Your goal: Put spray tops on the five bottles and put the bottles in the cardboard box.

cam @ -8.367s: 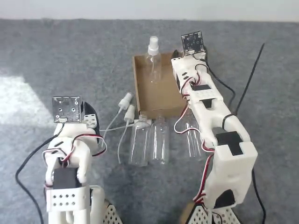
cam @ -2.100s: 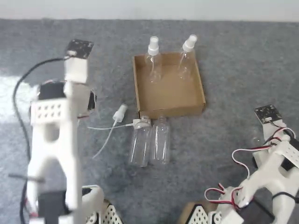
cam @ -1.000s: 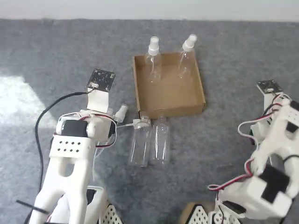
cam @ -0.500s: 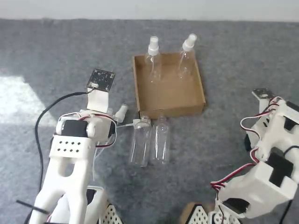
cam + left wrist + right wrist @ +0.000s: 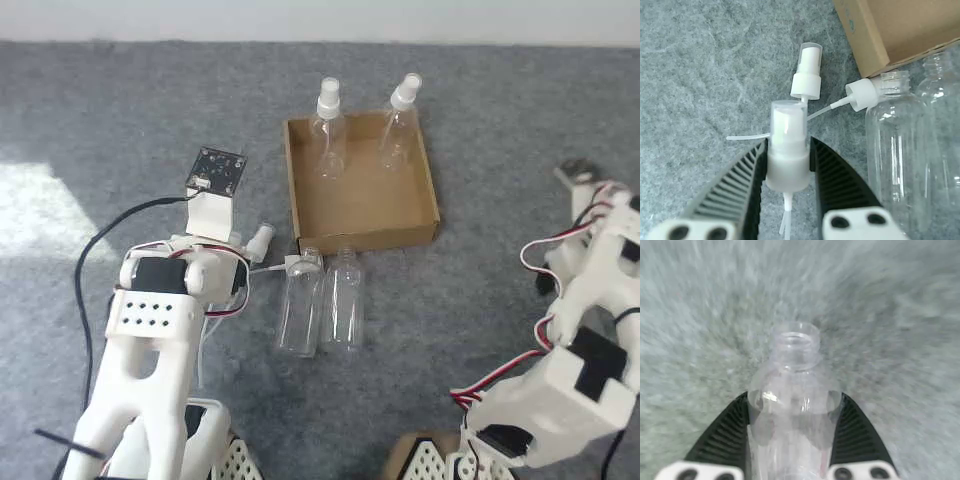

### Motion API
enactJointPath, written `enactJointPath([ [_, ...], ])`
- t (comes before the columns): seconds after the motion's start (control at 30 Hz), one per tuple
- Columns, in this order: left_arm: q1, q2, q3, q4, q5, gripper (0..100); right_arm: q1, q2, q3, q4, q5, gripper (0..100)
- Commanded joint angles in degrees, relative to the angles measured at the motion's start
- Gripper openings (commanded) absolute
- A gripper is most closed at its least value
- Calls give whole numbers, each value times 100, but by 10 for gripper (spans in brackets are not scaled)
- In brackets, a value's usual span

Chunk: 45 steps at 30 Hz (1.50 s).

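1. cardboard box (image 5: 362, 205): sits at the centre far side of the grey carpet (image 5: 120, 120). two capped bottles (image 5: 328, 135) lie in it at the far wall, spray heads pointing far.
2. right arm (image 5: 590, 330): stands at the right edge, well apart from the box. the right gripper (image 5: 793, 400) has its jaws pinching the open bottle (image 5: 792, 370) at the shoulder. the bottle's long axis runs along the jaws, with the bare neck pointing away from the wrist.
3. loose bottles (image 5: 320, 305): two lie side by side just near the box's near wall, necks toward the box, both uncapped.
4. left arm (image 5: 160, 310): stands left of the loose bottles. the left gripper (image 5: 787, 144) has its jaws clamped on the held spray top (image 5: 786, 165), head away from the wrist and dip tube trailing back between the jaws.
5. spare spray tops: one (image 5: 806, 75) lies on the carpet just beyond the held one, and another (image 5: 863, 94) lies against the neck of the left loose bottle.
6. critical relation: the held spray top is far left of the open bottle, with the box and loose bottles between them. in judgement, both arms must converge, tube end turned toward the neck.
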Motion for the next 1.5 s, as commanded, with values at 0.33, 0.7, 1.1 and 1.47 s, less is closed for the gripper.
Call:
enactJointPath([
  [0.33, 0, -712, -1745, 448, 273, 9, -4084, -4110, 1855, -1042, -1934, 5],
  [0.7, -756, -2576, -2123, -70, 519, 9, -6475, -4207, 2145, -1771, -2426, 6],
  [1.1, -932, -2145, -3073, -571, 2655, 9, -7512, -4910, 4404, -5130, -2796, 5],
  [1.47, -176, -2127, -2703, -1178, 3165, 9, -7767, -5807, 5354, -5481, -2822, 5],
])
